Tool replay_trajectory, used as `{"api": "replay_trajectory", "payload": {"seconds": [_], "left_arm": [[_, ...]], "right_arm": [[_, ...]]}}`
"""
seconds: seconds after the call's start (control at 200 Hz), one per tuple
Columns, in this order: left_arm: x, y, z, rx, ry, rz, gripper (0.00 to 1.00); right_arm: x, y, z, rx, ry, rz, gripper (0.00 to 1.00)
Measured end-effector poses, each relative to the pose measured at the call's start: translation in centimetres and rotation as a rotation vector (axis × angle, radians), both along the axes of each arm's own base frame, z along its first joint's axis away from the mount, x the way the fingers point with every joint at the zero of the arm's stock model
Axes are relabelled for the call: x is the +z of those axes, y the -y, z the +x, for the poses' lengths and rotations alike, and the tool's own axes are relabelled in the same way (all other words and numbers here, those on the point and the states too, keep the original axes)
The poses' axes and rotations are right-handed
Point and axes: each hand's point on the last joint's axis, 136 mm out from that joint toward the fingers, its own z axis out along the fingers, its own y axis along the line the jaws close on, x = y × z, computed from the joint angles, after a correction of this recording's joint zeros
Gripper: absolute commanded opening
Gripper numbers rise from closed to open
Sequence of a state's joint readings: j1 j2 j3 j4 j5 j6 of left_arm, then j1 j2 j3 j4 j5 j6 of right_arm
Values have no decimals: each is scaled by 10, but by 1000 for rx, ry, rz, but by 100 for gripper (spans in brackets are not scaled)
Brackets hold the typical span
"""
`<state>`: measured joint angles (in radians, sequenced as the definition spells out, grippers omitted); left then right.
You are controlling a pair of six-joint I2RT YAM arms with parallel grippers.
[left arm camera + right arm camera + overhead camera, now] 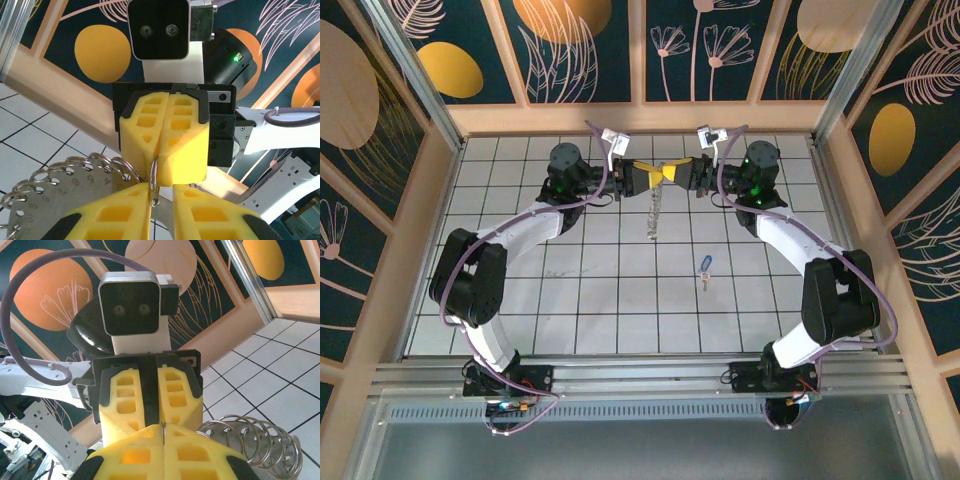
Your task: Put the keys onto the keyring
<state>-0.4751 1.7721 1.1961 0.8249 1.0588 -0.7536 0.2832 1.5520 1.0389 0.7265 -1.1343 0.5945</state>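
At the far middle of the tiled worktop (600, 300), seen from above, two white robot arms reach inward and meet nose to nose, held up off the tiles; from the meeting point the keyring (653, 212), a string of silvery links, hangs down toward the surface. In the right wrist view the right gripper (163, 426) has its yellow foam jaws pressed flat together on a thin wire of the keyring, so it is clamped on it; a coil of wire loops (255, 440) trails off beside it. In the left wrist view the left gripper (161, 189) faces it, with its jaws drawn close around the same wire ring and only a narrow slit between them; whether they pinch the wire I cannot tell; a numbered metal tag (45, 195) hangs to one side. The key (706, 265), tiny with a blue head, lies alone on the worktop, nearer the arm bases and well apart from the keyring; nothing touches it.

The task looks barely begun; the ring is lifted and held, yet the key has not been picked up, and threading it on remains to be done.
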Motion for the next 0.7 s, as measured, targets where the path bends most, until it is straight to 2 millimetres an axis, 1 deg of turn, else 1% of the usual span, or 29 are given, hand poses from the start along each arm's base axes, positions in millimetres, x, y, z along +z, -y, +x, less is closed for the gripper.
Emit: {"api": "replay_trajectory", "payload": {"seconds": [0.21,0.305,0.535,0.591,0.611,0.621,0.701], "left_arm": [[0,2,1,8,2,-4,9],[0,2,2,14,-5,-5,0],[0,3,5,35,-10,-9,0],[1,3,6,42,-9,-10,0],[1,3,7,43,-9,-11,0],[1,3,7,45,-9,-11,0],[1,5,7,53,-7,-13,0]], "right_arm": [[0,1,1,-4,0,0,0],[0,2,2,-9,0,0,0],[1,3,4,-21,3,1,0],[1,3,5,-25,1,0,6],[1,4,6,-26,-1,0,10],[1,4,6,-27,-2,0,13],[0,6,10,-43,-20,-1,27]]}}
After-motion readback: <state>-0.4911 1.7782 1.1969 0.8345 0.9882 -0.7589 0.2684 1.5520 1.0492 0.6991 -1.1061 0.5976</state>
